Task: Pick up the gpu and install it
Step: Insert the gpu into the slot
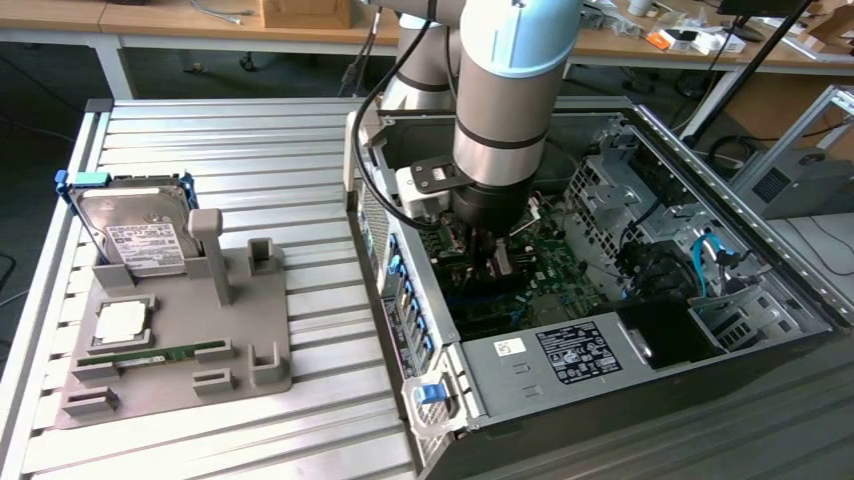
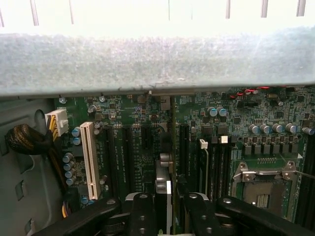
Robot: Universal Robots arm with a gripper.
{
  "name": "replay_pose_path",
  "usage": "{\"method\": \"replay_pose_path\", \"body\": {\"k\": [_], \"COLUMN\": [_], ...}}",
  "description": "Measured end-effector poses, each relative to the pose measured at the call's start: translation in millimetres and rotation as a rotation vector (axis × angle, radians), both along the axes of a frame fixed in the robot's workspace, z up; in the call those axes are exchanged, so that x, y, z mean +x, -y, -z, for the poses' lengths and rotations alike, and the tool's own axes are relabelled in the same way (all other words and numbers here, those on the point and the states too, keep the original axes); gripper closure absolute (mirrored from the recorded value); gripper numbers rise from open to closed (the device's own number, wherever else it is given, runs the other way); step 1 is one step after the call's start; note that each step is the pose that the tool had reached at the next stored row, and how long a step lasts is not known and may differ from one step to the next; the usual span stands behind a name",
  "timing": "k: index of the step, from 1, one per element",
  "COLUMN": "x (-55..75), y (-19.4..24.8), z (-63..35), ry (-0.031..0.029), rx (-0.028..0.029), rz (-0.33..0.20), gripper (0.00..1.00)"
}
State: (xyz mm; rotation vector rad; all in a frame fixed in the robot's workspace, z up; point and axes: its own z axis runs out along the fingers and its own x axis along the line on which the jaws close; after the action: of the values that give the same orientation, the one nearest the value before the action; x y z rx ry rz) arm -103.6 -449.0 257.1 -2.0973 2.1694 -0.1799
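My gripper (image 1: 489, 252) hangs inside the open computer case (image 1: 781, 240), low over the motherboard (image 1: 547, 265). In the wrist view the gpu (image 2: 164, 189) appears edge-on, a thin dark card with a silver end, clamped between my two black fingers (image 2: 142, 211). The gripper (image 2: 165, 212) is shut on it. The card stands upright over the row of black expansion slots (image 2: 147, 147), its thin board edge running toward the case wall. Whether its lower edge touches a slot I cannot tell.
A white slot (image 2: 89, 158), a cable bundle (image 2: 27, 140) and the CPU socket (image 2: 266, 183) flank the card. Outside the case, a grey fixture (image 1: 254, 320) holds a hard drive (image 1: 134, 235), a RAM stick (image 1: 154, 353) and a CPU chip (image 1: 120, 320).
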Motion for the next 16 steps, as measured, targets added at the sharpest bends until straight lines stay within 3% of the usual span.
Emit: {"method": "replay_pose_path", "body": {"k": [11,16], "x": [0.0,0.0], "y": [0.0,-0.2], "z": [3.5,3.0], "ry": [-0.0016,-0.0013], "rx": [-0.0001,-0.0051], "rz": [0.000,0.000], "gripper": [0.73,0.73]}}
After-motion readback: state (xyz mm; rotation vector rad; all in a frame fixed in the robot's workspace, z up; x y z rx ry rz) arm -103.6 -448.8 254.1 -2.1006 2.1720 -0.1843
